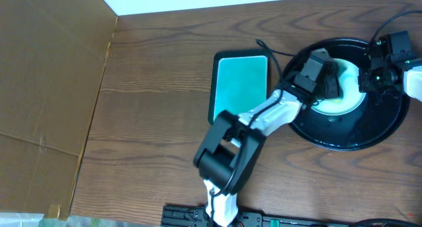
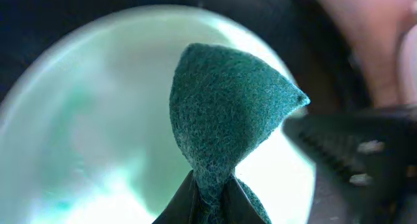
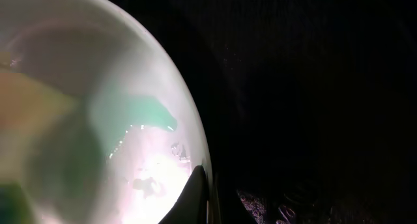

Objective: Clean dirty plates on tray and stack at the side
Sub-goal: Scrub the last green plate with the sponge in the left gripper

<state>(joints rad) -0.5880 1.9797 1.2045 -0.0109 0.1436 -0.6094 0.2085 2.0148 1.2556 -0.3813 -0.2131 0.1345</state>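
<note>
Left gripper [image 2: 210, 201] pinches a sponge [image 2: 228, 113] over the plate [image 2: 78, 120] on the tray [image 1: 343, 140], right edge of table [image 1: 165, 88]; right gripper [image 1: 366, 79]: state unclear.

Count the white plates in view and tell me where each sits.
1 for certain: a plate on the black tray, partly under the left gripper and its green sponge. A white shape at the right edge is part of the right arm, not another plate; more could be hidden beneath.
</note>
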